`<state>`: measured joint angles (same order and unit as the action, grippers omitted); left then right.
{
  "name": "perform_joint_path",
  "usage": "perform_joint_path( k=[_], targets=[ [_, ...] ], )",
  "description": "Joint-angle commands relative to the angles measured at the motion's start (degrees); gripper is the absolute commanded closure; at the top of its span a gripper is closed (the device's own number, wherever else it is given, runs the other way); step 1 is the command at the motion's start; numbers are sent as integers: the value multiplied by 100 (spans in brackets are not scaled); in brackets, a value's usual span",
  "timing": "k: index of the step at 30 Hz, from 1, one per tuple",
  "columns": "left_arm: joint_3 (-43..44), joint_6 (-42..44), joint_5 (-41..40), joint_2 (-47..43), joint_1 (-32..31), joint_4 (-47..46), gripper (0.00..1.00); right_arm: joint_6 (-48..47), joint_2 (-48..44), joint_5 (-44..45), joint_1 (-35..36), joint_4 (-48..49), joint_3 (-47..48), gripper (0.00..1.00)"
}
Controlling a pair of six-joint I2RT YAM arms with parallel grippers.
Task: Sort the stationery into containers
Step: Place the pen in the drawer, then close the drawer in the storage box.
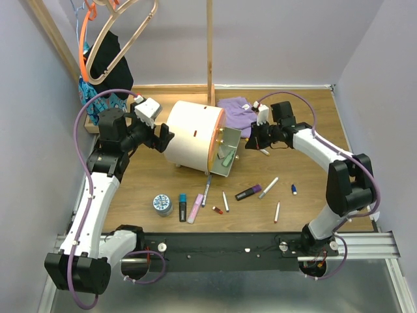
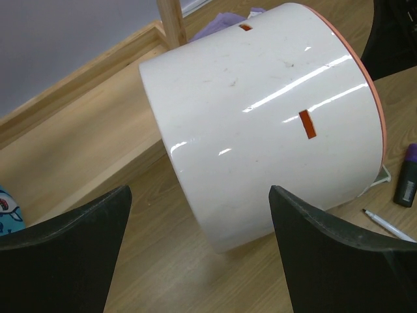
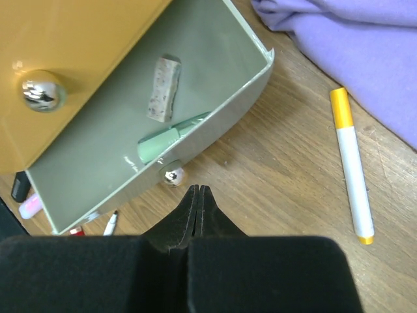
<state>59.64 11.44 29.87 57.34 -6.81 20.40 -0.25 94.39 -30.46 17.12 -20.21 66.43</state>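
The cream-white drum container (image 1: 194,135) lies on its side, orange face to the right. Its drawer (image 1: 225,156) is pulled open and holds a green marker (image 3: 171,137) and a speckled eraser-like piece (image 3: 164,89). My left gripper (image 1: 163,138) is open and empty, its jaws set wide just left of the drum (image 2: 260,117). My right gripper (image 3: 197,190) is shut and empty, its tips just short of the drawer's small silver knob (image 3: 173,176). A round tin (image 1: 163,204), a pink marker (image 1: 195,208), a purple marker (image 1: 248,192) and several white pens lie on the near table.
A purple cloth (image 1: 236,111) lies behind the drawer. A white pen with orange ends (image 3: 352,169) lies beneath my right gripper. A wooden post (image 1: 210,45) stands behind the drum, and hangers (image 1: 111,32) hang at the back left. Walls close in both sides.
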Motion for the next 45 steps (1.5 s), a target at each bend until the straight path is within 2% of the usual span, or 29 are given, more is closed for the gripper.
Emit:
perform_joint_path(
  k=[1,7,12,27,45],
  targets=[
    [-22,69,-297,-92,4,-107,5,-124,430,-12,-34,43,176,99],
    [-163,156,-1368,-109,4,-282,5,7,931,-249,-8,-18,668,99],
    [-391,315,-1712,5,4,-607,4,209,1064,-461,124,-62,853,99],
    [-629,42,-1177,462,4,-897,4,649,1459,-672,467,272,1099,99],
    [-611,-177,-974,611,4,-994,4,1203,1969,-892,678,570,1609,98]
  ],
)
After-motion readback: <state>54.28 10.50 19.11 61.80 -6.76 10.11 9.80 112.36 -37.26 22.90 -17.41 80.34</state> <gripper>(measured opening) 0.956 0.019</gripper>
